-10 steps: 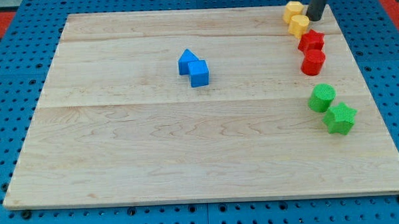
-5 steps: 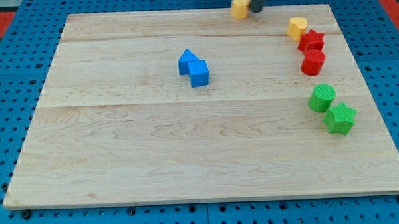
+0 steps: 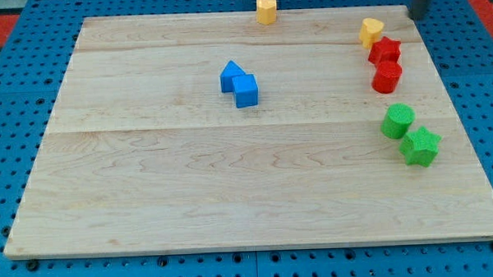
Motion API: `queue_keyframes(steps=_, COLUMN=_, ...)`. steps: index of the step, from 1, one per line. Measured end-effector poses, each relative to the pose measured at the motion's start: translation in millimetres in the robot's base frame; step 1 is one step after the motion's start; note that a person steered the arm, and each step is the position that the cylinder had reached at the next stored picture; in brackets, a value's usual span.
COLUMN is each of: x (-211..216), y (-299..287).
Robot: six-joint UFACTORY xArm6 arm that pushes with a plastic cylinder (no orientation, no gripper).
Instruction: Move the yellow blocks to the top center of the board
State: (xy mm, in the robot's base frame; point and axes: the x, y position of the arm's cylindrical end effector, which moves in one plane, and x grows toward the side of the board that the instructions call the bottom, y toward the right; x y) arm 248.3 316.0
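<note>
Red blocks (image 3: 385, 64) crowd the right yellow block (image 3: 371, 31); its left side lies open.

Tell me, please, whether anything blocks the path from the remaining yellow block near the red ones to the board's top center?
Nothing visible does. That yellow block touches a red block below it, but the board toward the other yellow block is bare. My tip is to its right.

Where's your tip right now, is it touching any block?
My tip: at the board's top right corner, touching no block; the yellow block beside the red blocks lies to its left, apart.
</note>
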Motion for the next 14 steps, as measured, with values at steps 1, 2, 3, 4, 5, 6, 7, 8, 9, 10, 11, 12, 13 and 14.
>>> queue_keyframes(steps=1, x=-1.6, y=-81.3)
queue_keyframes(steps=2, x=6.1, y=-120.4)
queue_keyframes(steps=3, x=16.7, y=-117.8)
queue_keyframes(steps=4, x=26.8, y=-192.7)
queue_keyframes(steps=5, x=30.4, y=-278.4)
queue_keyframes(steps=6, x=54.1, y=-211.6)
queue_keyframes(steps=7, x=91.3, y=-285.3)
queue_keyframes(steps=8, x=46.7, y=-310.5)
queue_keyframes(steps=9, x=11.2, y=-300.8)
queue_keyframes(steps=10, x=9.0, y=-323.2)
queue_keyframes(steps=11, x=4.9, y=-345.0)
queue_keyframes(steps=12, x=-11.8, y=-368.4)
queue_keyframes(steps=13, x=-16.7, y=-342.9)
queue_keyframes(steps=14, x=-16.8, y=-297.0)
